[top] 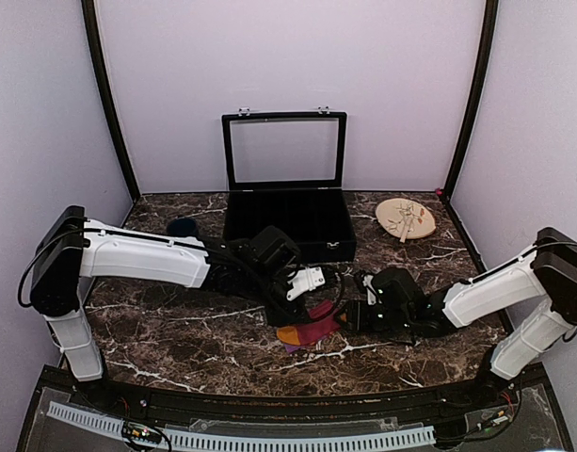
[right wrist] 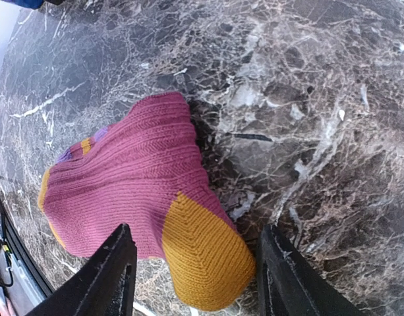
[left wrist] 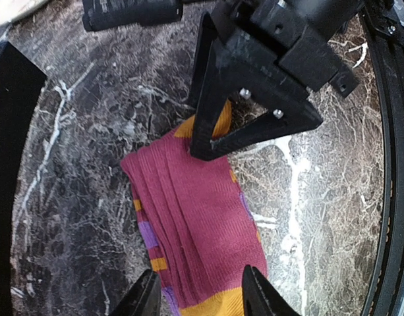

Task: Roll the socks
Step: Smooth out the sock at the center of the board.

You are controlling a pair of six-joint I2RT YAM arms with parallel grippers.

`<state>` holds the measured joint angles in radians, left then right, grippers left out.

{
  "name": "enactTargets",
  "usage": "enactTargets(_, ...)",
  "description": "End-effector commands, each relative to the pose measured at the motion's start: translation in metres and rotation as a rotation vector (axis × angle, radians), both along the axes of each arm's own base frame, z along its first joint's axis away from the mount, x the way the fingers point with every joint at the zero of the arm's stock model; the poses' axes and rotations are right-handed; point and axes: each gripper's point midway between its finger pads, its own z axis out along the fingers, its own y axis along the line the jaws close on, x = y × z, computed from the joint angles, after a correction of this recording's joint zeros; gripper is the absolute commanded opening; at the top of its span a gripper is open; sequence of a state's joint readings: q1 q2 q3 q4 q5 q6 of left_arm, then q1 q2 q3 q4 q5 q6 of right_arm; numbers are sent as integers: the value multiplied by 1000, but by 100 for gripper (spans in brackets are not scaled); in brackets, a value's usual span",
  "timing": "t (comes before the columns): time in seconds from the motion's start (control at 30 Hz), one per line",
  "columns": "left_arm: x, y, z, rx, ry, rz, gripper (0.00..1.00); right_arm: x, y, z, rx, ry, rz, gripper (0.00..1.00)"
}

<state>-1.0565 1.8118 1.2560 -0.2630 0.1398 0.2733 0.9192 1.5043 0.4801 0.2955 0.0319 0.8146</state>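
The right gripper [right wrist: 200, 270] stood spread astride the orange end of the maroon sock [right wrist: 122, 178], clamping nothing. The left gripper [left wrist: 200, 297] was also released, its jaws either side of the sock's other end. The sock lay folded flat on the marble table [right wrist: 320, 99], between the two arms. The black sock could not be made out; perhaps it lay underneath. If each gripper pinched different layers, the fold could be pulled apart, or a finger might catch only the top layer.

Soft even light; dark shadow beside the maroon sock [right wrist: 122, 178]; wrist views warp at edges.
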Motion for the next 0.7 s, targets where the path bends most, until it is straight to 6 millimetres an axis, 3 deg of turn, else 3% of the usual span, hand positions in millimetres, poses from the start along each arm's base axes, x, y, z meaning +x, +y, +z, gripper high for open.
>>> enactTargets(0.0, -4, 0, -18, 18, 56, 12, 43, -13, -16, -21, -57, 61, -34, 56)
enactTargets(0.23, -7, 1, -40, 31, 97, 30, 40, -13, -14, -26, -55, 69, -48, 47)
enactTargets(0.47, -9, 7, -61, 63, 129, 65, 39, -13, -7, -31, -56, 83, -42, 20)
enactTargets(0.67, -12, 12, -73, 78, 158, 92, 39, -12, -7, -30, -65, 77, -52, 6)
